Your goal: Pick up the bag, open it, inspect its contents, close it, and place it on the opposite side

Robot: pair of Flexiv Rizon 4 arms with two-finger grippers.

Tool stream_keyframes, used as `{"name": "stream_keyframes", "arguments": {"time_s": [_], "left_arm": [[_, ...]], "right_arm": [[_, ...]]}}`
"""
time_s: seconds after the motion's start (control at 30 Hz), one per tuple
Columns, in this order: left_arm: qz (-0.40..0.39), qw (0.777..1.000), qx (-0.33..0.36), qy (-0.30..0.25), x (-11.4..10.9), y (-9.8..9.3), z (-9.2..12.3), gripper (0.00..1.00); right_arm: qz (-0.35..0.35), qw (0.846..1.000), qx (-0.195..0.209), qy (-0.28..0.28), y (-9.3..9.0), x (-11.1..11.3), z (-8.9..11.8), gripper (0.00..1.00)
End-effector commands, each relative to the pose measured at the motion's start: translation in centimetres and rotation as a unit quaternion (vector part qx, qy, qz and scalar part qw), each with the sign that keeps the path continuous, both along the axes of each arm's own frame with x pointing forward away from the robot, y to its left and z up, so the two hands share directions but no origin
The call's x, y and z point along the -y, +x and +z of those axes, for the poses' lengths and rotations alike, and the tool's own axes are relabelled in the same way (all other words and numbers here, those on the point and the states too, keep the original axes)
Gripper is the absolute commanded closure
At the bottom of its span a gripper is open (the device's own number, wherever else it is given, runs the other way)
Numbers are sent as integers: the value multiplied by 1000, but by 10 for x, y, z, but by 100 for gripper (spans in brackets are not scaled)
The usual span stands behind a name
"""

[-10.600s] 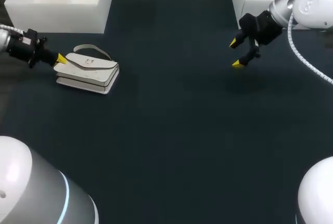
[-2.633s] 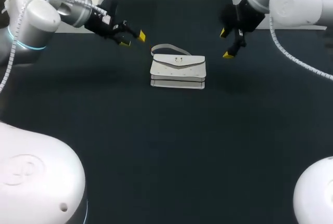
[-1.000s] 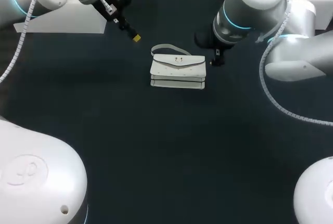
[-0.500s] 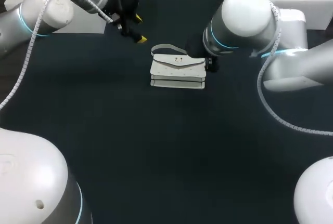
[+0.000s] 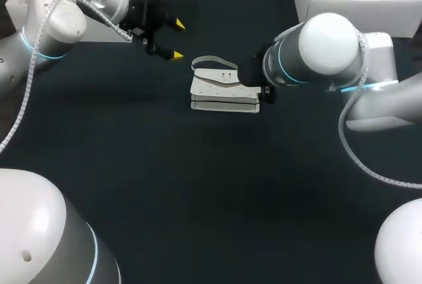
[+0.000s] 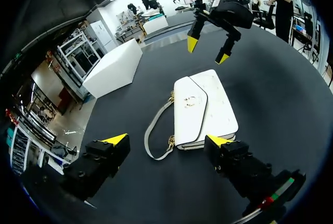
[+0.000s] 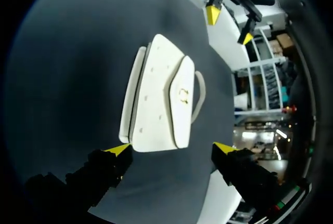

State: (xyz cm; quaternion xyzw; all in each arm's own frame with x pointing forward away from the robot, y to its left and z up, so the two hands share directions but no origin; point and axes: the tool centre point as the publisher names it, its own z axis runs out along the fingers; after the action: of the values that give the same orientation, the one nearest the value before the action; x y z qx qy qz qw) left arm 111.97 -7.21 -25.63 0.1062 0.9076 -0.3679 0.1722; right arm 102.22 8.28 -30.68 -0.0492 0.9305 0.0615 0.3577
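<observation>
Lying flat on the dark table (image 5: 198, 185), the white bag (image 5: 225, 89) has its flap (image 7: 182, 99) shut. Its grey strap (image 5: 212, 62) lies slack in a loop off the bag's far edge. Neither arm has it.

The right gripper (image 7: 171, 148) sits low at one end of the bag. Its fingers are spread wide and the bag's short edge is just ahead of them. I cannot tell whether a tip grazes the corner. The left gripper (image 5: 177, 40) hangs beyond the bag's opposite end, on the strap side, and is clear of it. It is likewise spread and grasping nothing.

The main risk, as I judge it, is the right fingers closing across flap and body together. That would pin the flap shut and leave nothing to open. A push against the bag's end before the pinch lands could also skid the light bag along the cloth toward the left gripper.

On the strap side, a grab that catches only the loose loop would let the bag dangle, swing and twist when lifted. With both grippers converging on the bag from opposite ends, a poorly timed reach could knock finger against finger.
</observation>
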Motion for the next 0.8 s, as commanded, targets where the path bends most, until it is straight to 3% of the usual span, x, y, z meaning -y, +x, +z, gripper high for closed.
{"name": "stream_keyframes", "arguments": {"time_s": [0.03, 0.37, 0.67, 0.8], "left_arm": [[-20, 999, 13, -24, 7, 6, -5, 0], [-33, 999, 38, -21, 28, 8, -12, 0], [-37, 998, 34, -23, 33, 13, -18, 0], [-42, 998, 34, -17, 36, 12, -22, 0]], "right_arm": [[-6, 1000, 29, 5, 0, -3, -11, 0], [-25, 999, 45, -4, -7, -13, -25, 0], [-40, 998, 55, -11, -7, -16, -43, 0], [-47, 997, 57, -15, -2, -17, -49, 14]]}}
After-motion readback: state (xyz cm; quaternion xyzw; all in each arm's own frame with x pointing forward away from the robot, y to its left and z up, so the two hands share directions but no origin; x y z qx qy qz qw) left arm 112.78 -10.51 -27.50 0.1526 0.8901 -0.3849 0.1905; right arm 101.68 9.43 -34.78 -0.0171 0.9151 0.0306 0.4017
